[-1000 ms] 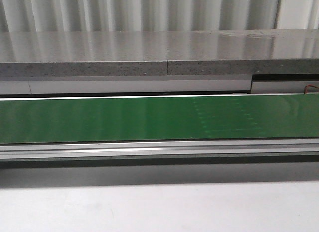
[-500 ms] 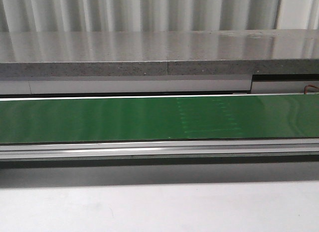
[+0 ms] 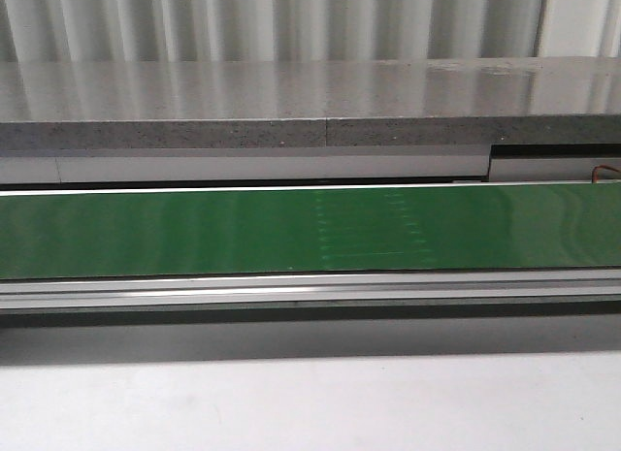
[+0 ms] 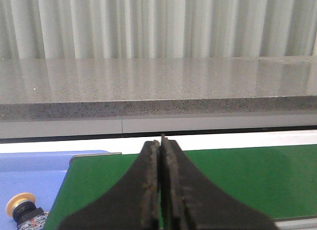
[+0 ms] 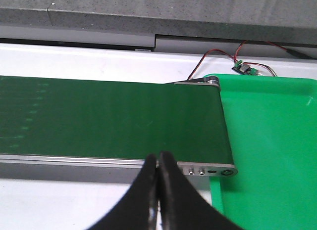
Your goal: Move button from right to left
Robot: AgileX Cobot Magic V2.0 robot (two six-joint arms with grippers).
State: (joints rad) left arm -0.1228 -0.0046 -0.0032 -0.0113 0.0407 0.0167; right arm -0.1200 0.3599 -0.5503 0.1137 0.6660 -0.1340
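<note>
The button (image 4: 23,210), with a round yellow cap and black collar, lies in a blue tray (image 4: 34,175) past the belt's left end, seen only in the left wrist view and cut by the frame edge. My left gripper (image 4: 161,141) is shut and empty above the green conveyor belt (image 4: 237,175), to the right of the button. My right gripper (image 5: 158,157) is shut and empty, hovering at the near rail of the belt (image 5: 109,116) close to its right end. Neither gripper shows in the front view.
A bright green tray (image 5: 270,151) sits just past the belt's right end roller (image 5: 205,81). A small circuit board (image 5: 243,68) with red and black wires lies behind it. A grey stone ledge (image 3: 291,107) runs behind the belt (image 3: 194,233); white tabletop (image 3: 310,402) lies in front.
A faint dotted mark on the belt has drifted leftward in the front view. No gripper or object entered that view.
</note>
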